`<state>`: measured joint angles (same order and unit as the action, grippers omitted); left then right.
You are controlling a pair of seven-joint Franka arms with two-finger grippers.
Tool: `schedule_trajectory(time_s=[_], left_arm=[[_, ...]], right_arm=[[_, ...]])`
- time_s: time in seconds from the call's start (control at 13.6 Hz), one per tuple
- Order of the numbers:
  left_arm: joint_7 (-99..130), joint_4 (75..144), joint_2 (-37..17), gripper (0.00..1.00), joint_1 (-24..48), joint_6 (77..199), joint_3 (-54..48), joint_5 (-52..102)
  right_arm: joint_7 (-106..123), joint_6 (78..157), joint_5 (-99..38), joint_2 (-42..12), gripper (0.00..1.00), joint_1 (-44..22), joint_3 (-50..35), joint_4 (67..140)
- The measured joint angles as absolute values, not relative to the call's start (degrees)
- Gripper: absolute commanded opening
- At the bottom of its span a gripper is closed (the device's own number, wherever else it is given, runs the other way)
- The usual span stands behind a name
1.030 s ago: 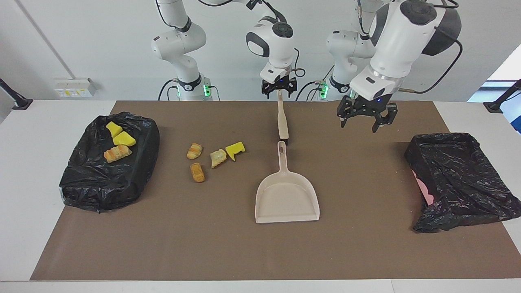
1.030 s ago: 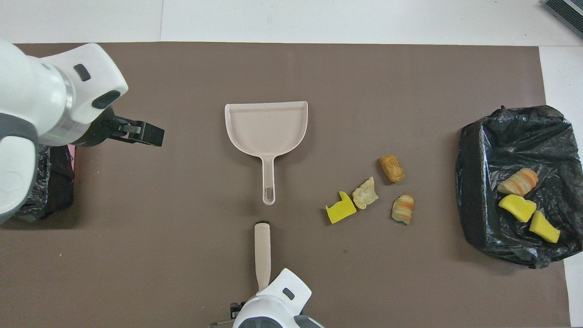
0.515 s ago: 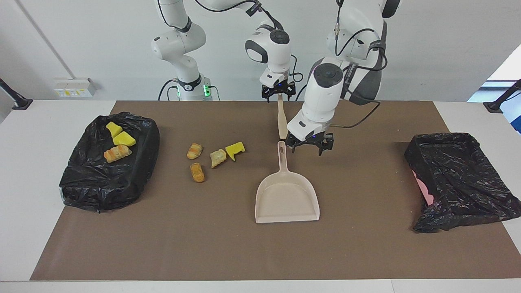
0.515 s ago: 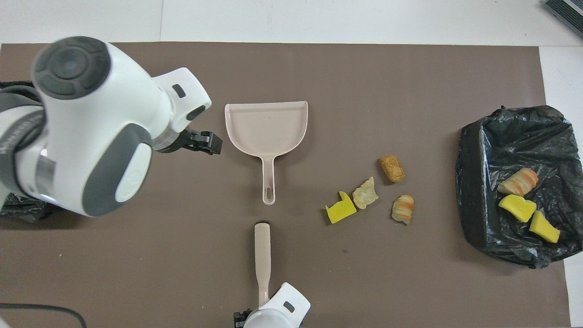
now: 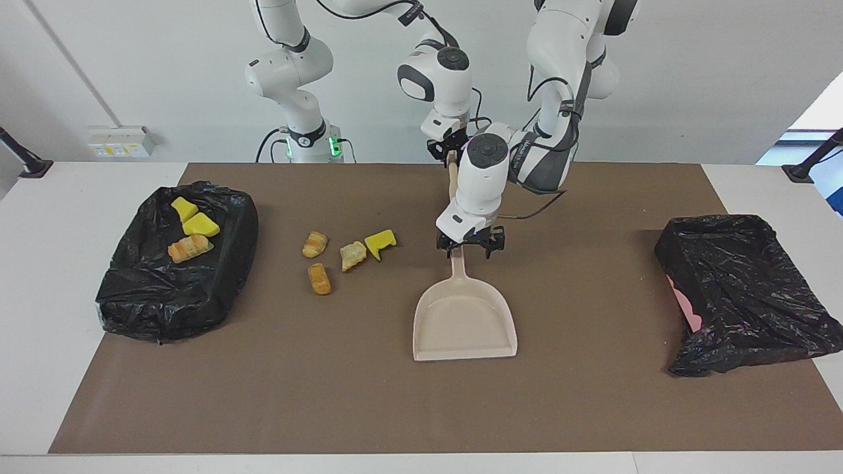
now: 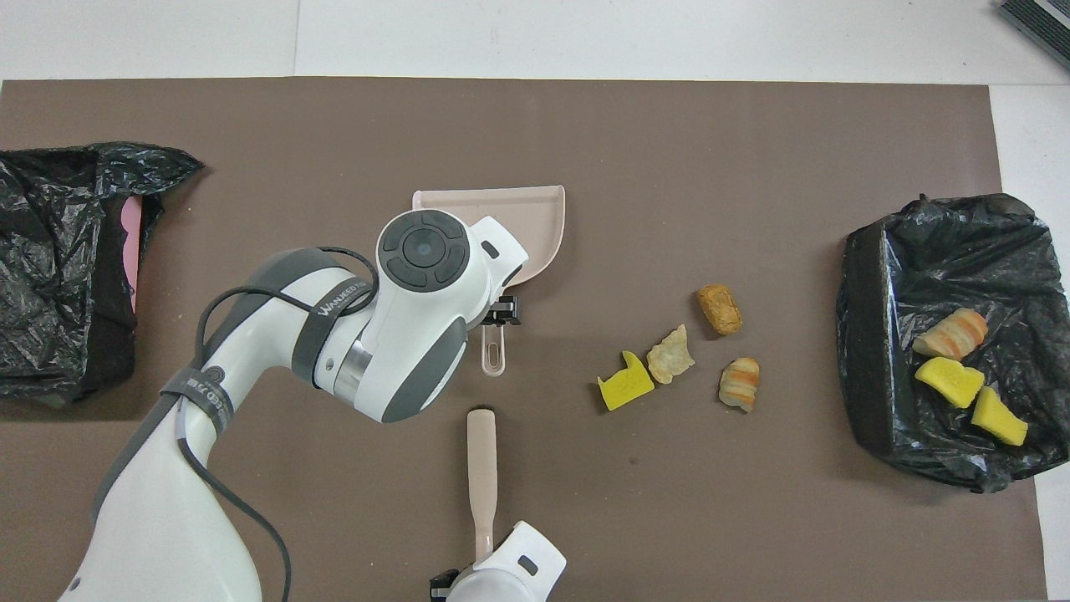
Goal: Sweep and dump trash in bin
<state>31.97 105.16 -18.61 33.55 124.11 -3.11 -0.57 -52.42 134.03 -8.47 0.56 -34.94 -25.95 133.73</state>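
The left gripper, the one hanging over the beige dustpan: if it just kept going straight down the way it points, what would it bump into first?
Most likely the dustpan's handle. The left gripper points down right over it, open, fingers either side; contact is unclear.

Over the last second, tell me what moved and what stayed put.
The left end effector swung from above the open mat near the bin at its end of the table to the dustpan, now straddling its handle, open. The right end effector closed on the brush handle. Dustpan, brush and trash have not shifted.
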Motion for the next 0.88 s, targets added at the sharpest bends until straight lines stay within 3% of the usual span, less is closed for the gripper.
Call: schedule_trajectory(time_s=[0.15, 0.22, 0.37, 0.81, 0.88], left_arm=[[32.6, 105.4, -18.6, 1.00, 34.0, 124.7, -3.1, -0.6], [32.6, 105.4, -18.6, 0.93, 34.0, 124.8, -3.0, -0.6], [32.7, 105.4, -18.5, 0.61, 34.0, 124.9, -3.0, -0.6], [32.5, 105.5, -18.5, 0.37, 34.1, 124.9, -3.0, -0.6], [32.3, 105.6, -18.5, 0.27, 34.2, 124.9, -3.1, -0.6]], right_arm=[[-52.4, 134.0, -8.5, 0.6, 0.14, -34.9, -25.9, 133.7], [-52.4, 134.0, -8.5, 0.6, 0.00, -34.9, -25.9, 133.7], [-52.4, 134.1, -8.5, 0.6, 0.00, -34.9, -25.9, 133.7], [-52.4, 133.0, -8.4, 0.5, 0.00, -34.9, -25.9, 133.4], [-52.4, 131.5, -8.2, 0.6, 0.00, -34.9, -25.8, 132.9]])
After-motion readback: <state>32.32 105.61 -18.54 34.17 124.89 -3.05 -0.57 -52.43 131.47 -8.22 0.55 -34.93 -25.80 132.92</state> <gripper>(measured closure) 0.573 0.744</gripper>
